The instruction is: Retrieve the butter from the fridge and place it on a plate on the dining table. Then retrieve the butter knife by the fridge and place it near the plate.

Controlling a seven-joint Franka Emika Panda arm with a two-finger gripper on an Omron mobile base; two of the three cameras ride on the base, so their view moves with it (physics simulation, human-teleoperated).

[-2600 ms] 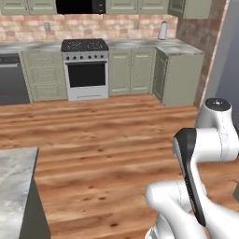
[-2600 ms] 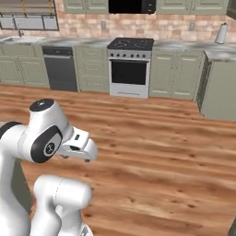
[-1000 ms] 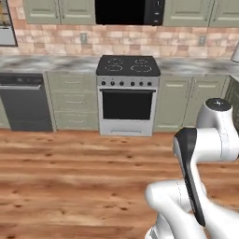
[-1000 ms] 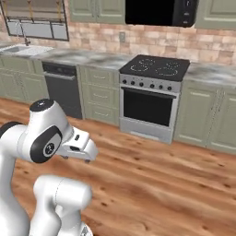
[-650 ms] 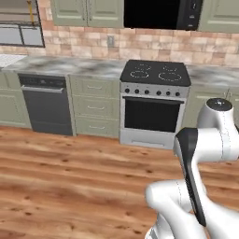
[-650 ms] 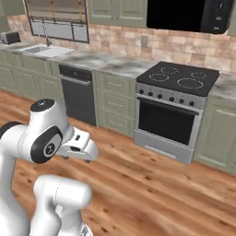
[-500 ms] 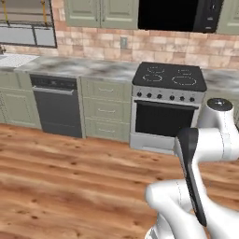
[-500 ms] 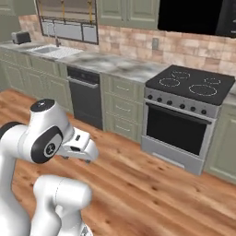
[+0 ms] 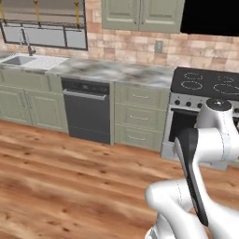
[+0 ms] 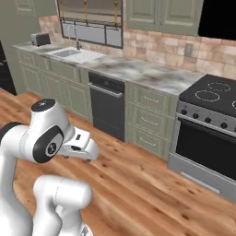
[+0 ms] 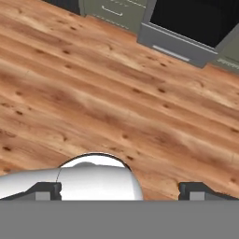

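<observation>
Gripper (image 11: 119, 191) spread wide, nothing btwn the tips, hanging over bare wood floor (image 11: 93, 93). Arm (image 9: 196, 186) folded close above base. Ahead: wall counter (image 9: 112, 70) w/ sink (image 9: 18, 60), dishwasher (image 9: 88, 112), drawers (image 9: 140, 116), stove (image 10: 207, 133). Toaster (image 10: 40, 38) at far end of counter. Can't tell where butter is.

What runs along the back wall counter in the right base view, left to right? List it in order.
Toaster → sink with its faucet → dishwasher → drawer stack → stove.
</observation>
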